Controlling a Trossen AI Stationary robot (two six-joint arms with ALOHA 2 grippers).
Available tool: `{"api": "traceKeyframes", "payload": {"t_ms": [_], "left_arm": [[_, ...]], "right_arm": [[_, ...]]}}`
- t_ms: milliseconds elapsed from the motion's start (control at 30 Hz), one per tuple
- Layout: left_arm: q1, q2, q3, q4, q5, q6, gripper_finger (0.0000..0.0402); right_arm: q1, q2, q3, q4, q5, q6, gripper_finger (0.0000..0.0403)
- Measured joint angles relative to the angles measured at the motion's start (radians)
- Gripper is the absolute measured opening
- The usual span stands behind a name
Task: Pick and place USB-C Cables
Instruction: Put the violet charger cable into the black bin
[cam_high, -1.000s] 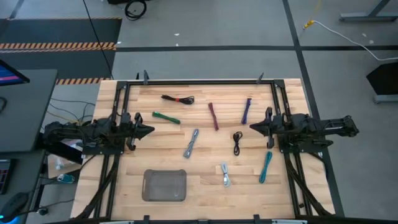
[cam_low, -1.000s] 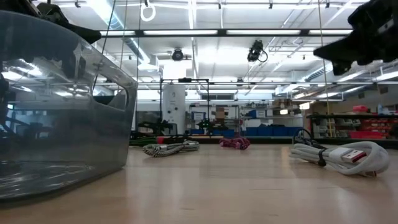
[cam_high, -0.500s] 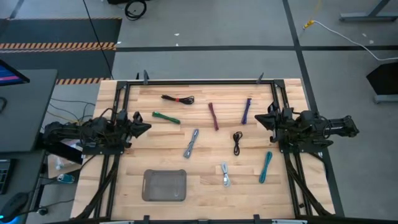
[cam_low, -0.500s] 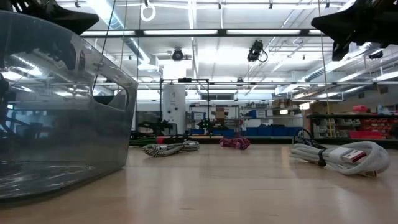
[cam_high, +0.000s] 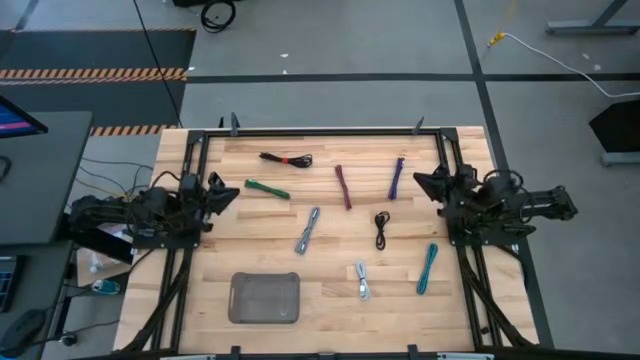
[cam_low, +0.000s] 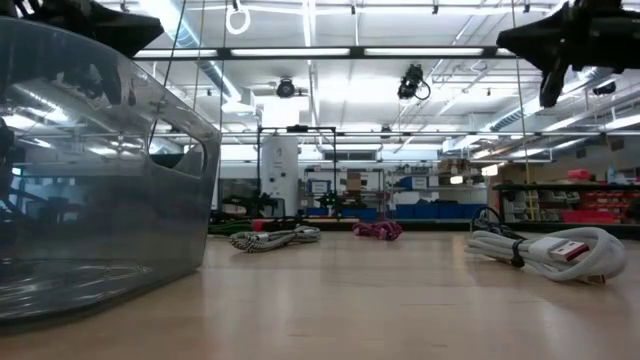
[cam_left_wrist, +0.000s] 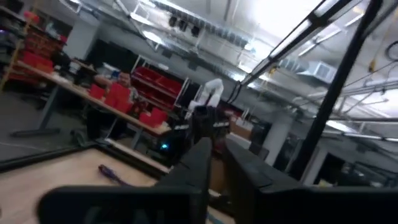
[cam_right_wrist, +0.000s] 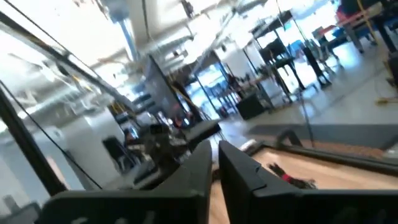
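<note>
A pale wooden table (cam_high: 330, 290) framed by black rails is seen from above, with grey floor around it and a workshop hall behind in the low view. Two grippers are raised over its side edges.

Eight cables are counted, all on the wood between the grippers and none in either. Beyond the left gripper (cam_high: 232, 190), towards the table's middle, lie the green cable (cam_high: 267, 189), running across the table, and the black-red cable (cam_high: 286, 159), also lying crosswise. The grey cable (cam_high: 308, 231) is set on a slant. The maroon cable (cam_high: 343, 187) and purple cable (cam_high: 396, 178) run roughly front to back, the purple one just inward of the right gripper (cam_high: 423, 181). The black cable (cam_high: 381, 229) is bunched. The white cable (cam_high: 361, 281) and teal cable (cam_high: 428, 268) lie near the front, lengthwise.

One translucent grey tray (cam_high: 265, 297) is seen, with nothing in it.

Both grippers' fingers are seen only narrowly parted, empty.
</note>
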Motion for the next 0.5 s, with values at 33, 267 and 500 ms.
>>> {"api": "traceKeyframes", "payload": {"t_ms": [33,267,500], "left_arm": [[0.0,0.002,0.012,-0.005,-0.007,0.012,0.0072],[0.0,0.055,0.188,-0.066,-0.074,0.24,0.0164],[0.0,0.234,0.478,-0.29,-0.076,0.321,0.0159]], "right_arm": [[0.0,0.006,0.0,0.035,0.005,-0.008,0.0057],[0.0,0.097,0.039,0.278,-0.016,-0.167,0.0124],[0.001,0.277,0.301,0.245,-0.105,-0.288,0.013]]}}
